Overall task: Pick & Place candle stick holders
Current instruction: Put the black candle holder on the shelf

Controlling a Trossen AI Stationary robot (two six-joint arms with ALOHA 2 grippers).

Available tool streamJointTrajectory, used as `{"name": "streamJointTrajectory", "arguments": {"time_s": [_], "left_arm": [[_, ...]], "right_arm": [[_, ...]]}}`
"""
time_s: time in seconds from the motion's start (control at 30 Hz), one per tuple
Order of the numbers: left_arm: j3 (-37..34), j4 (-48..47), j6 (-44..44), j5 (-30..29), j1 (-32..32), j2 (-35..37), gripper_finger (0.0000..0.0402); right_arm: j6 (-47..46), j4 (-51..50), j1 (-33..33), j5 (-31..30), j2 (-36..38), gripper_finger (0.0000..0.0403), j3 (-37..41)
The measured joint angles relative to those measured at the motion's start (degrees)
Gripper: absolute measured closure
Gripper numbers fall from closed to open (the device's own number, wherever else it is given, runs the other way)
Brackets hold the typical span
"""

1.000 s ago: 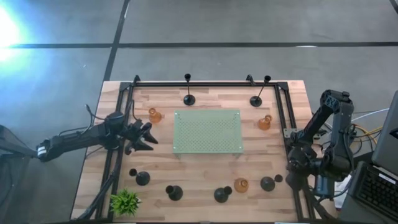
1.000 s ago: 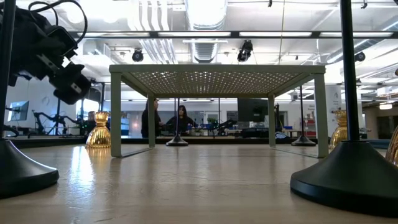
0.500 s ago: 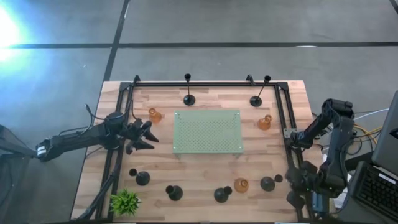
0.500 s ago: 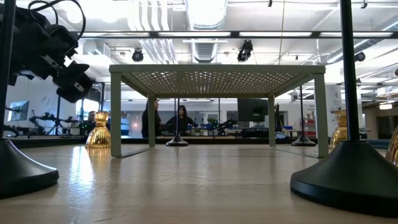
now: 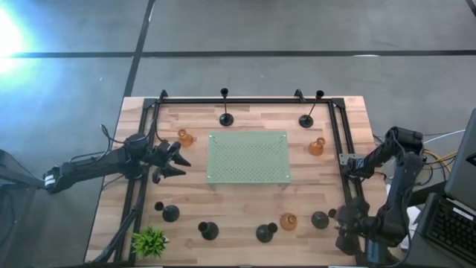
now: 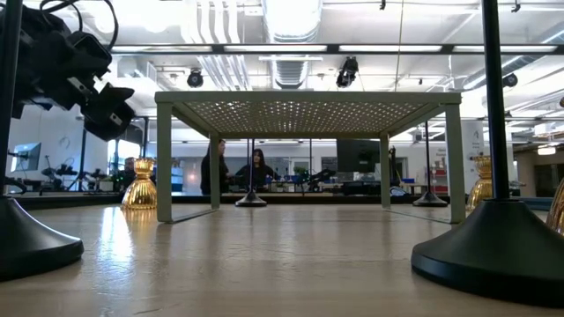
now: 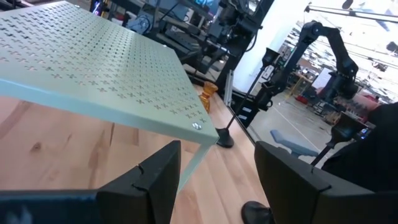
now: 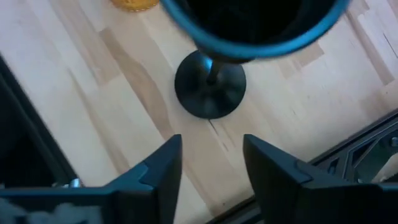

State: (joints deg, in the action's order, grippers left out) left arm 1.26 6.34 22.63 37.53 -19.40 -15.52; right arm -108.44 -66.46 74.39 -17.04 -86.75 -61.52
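Observation:
Several candle stick holders stand on the wooden table (image 5: 245, 197) by their bases. Two tall black ones (image 5: 225, 119) (image 5: 306, 120) are at the far edge, amber ones (image 5: 184, 138) (image 5: 317, 147) flank the pale green mat (image 5: 248, 156), and several black ones plus an amber one (image 5: 288, 221) line the near edge. My right gripper (image 5: 343, 223) (image 8: 211, 168) hangs open above the near right corner, pointing down beside the rightmost black holder (image 5: 320, 219) (image 8: 210, 84), touching nothing. My left gripper (image 5: 175, 160) (image 7: 217, 180) waits open, left of the mat.
The mat is a perforated raised shelf on thin legs (image 6: 308, 110). A small green plant (image 5: 150, 242) sits at the near left corner. A black frame (image 5: 338, 149) runs along the table's sides and far edge. People show in the room beyond the table (image 6: 256, 167).
My right gripper has gone toward the table's near edge and down, ending beside the rightmost black holder in the near row. My left gripper has turned a little in place. No holder has moved.

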Motion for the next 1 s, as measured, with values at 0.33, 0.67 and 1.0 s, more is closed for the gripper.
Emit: {"name": "streamJointTrajectory", "arguments": {"time_s": [0.33, 0.67, 1.0], "left_arm": [[0.07, 0.06, -0.05, 0.05, 0.0, 0.0, 0.0193], [-0.55, 0.06, -0.31, 0.08, 0.0, -0.01, 0.0193], [-0.55, 0.08, -0.33, 0.08, -0.02, -0.01, 0.0193]], "right_arm": [[-0.2, -0.81, 0.0, -4.99, -4.86, 0.0201, 0.02], [-2.16, -3.56, -0.02, -11.48, -5.75, 0.0215, 0.02], [-2.21, -3.56, -0.04, -17.65, -5.19, 0.0261, 0.02]]}}
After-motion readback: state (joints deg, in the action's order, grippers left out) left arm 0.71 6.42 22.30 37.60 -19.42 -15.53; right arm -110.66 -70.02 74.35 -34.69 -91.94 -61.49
